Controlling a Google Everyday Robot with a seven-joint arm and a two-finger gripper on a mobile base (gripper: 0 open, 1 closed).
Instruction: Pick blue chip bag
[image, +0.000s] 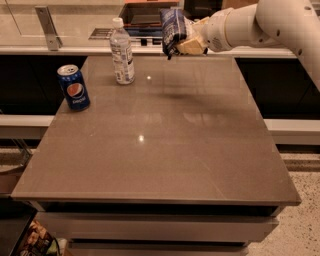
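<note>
The blue chip bag (173, 27), a crumpled dark navy foil bag with white print, hangs in the air above the far edge of the grey table (165, 150). My gripper (185, 39) is shut on the bag from its right side, at the end of the white arm (260, 25) that comes in from the upper right. The bag is clear of the table top.
A blue Pepsi can (74, 86) stands at the table's far left. A clear water bottle (121, 51) stands to the left of the held bag. A counter with a dark tray (145, 12) runs behind the table. Speckled floor lies to the right.
</note>
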